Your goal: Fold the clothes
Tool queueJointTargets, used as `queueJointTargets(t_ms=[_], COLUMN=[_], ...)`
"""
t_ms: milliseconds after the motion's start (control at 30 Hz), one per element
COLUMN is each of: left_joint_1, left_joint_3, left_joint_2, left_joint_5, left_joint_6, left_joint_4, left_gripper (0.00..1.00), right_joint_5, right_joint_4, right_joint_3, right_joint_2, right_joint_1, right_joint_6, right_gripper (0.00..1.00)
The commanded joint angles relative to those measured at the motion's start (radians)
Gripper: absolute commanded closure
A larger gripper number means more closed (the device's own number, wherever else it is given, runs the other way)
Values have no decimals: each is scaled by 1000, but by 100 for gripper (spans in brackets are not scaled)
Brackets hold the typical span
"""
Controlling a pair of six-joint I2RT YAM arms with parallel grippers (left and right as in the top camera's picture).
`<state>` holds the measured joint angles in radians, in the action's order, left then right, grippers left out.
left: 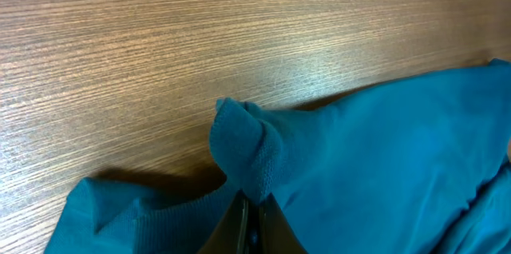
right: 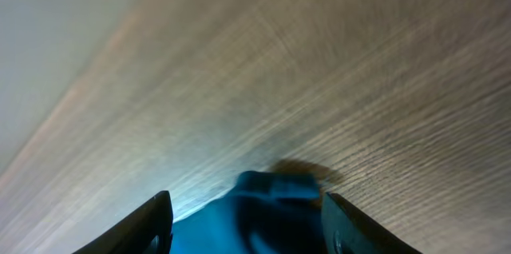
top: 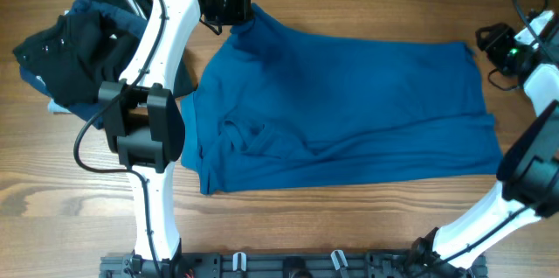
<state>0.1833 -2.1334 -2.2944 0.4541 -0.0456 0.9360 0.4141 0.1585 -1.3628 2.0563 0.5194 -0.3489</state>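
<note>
The clothes, a mid-blue shirt (top: 349,103), lie spread flat across the middle of the table. At its far left corner my left gripper (top: 240,9) is shut on a bunched fold of the blue cloth (left: 243,146); in the left wrist view the gripper (left: 254,202) has its jaws pressed together with fabric pinched between them. My right gripper (top: 486,45) is at the shirt's far right corner. In the right wrist view this gripper (right: 247,206) stands open, a rumpled corner of the shirt (right: 267,198) lying between the spread fingers (right: 156,218) without touching them.
A navy-black garment heap (top: 74,42) lies at the far left, behind the left arm (top: 144,103). Bare wooden table (top: 349,225) runs along the front, and a black rail (top: 288,265) lines the near edge.
</note>
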Motion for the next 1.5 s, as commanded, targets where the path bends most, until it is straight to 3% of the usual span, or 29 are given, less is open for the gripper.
queueJointTargets(t_ms=[0, 200, 333, 400, 467, 500, 833, 1200, 1367, 1467], left_joint_1=[5, 5, 5, 5, 5, 5, 5, 2, 2, 2], left_joint_3=[-21, -21, -21, -21, -21, -21, -21, -21, -21, -21], left_joint_2=[23, 23, 23, 23, 23, 23, 29, 81, 82, 82], left_joint_5=[-2, -2, -2, -2, -2, -2, -2, -6, -21, -21], left_joint_6=[15, 15, 15, 15, 15, 15, 15, 42, 43, 69], left_joint_4=[-1, 0, 4, 9, 15, 16, 17, 56, 87, 99], left_gripper=[96, 96, 96, 96, 96, 96, 96, 96, 96, 96], right_joint_5=[-21, -31, -62, -71, -66, -51, 288, 233, 234, 87], right_joint_4=[-55, -107, -117, -113, -113, -114, -86, 154, 167, 172], right_joint_3=[2, 2, 2, 2, 0, -3, -5, -5, -5, -5], right_joint_2=[90, 137, 164, 172, 168, 161, -72, -90, -91, -91], right_joint_1=[-23, -63, -83, -84, -76, -70, 51, 51, 51, 51], right_joint_6=[-89, -134, -173, -177, -174, -173, 45, 89, 169, 62], right_gripper=[40, 37, 42, 57, 86, 94, 96, 96, 92, 94])
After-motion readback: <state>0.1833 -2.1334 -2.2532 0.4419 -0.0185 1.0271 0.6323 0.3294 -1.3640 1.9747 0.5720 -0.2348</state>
